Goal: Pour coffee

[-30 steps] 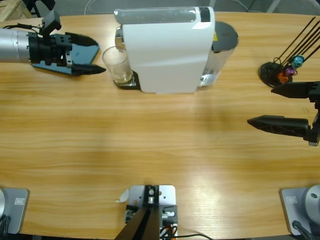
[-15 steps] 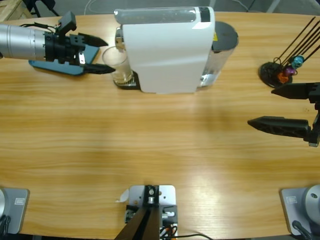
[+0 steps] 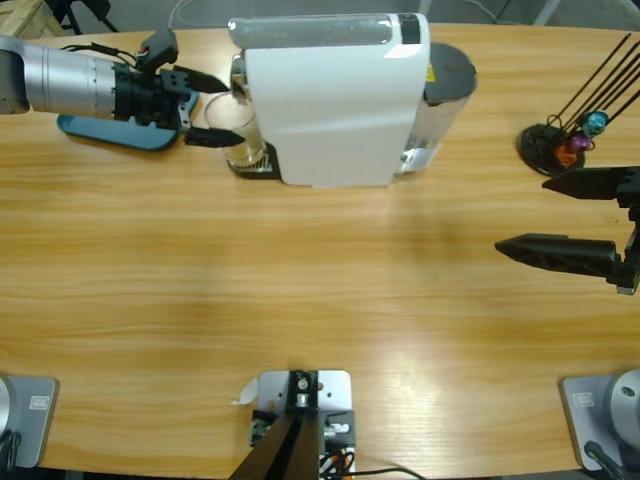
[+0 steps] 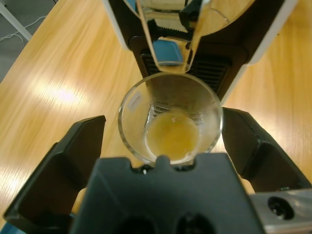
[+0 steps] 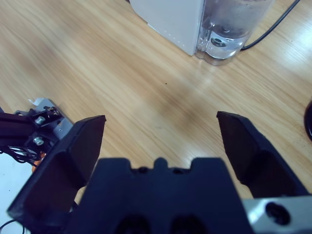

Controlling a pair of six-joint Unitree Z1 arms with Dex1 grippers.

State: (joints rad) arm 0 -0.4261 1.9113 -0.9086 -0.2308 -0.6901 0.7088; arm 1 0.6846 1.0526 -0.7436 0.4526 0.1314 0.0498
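In the high view, you see the white box-shaped coffee machine [image 3: 330,100] at about 12 o'clock on the long wooden table [image 3: 300,300]. The small clear glass tumbler [image 3: 240,140] stands on the machine's black drip tray [image 3: 250,167], at the machine's 9 o'clock side. Your left gripper [image 3: 215,108] comes in from 9 o'clock, and its two black jaws are apart, one on each side of the tumbler; I cannot tell here if they touch the glass. A flat blue piece [image 3: 110,133] lies on the table under the left arm. Your right gripper [image 3: 550,215] is at 3 o'clock, jaws wide apart over bare wood. A black stand with thin rods [image 3: 555,140] holds small coloured capsules [image 3: 580,140] at about 2 o'clock.

In the left wrist view, the tumbler [image 4: 170,119] sits between the open jaws, with a gap visible only on the left side. The coffee [image 4: 173,138] is a shallow, pale amber-brown, translucent layer at the bottom of the glass. The shiny metal spout [image 4: 168,34] of the machine hangs just above the glass rim.

In the right wrist view, the right gripper [image 5: 163,139] has its jaws far apart and holds nothing. The machine's clear water tank [image 5: 229,29] is at about 1 o'clock.
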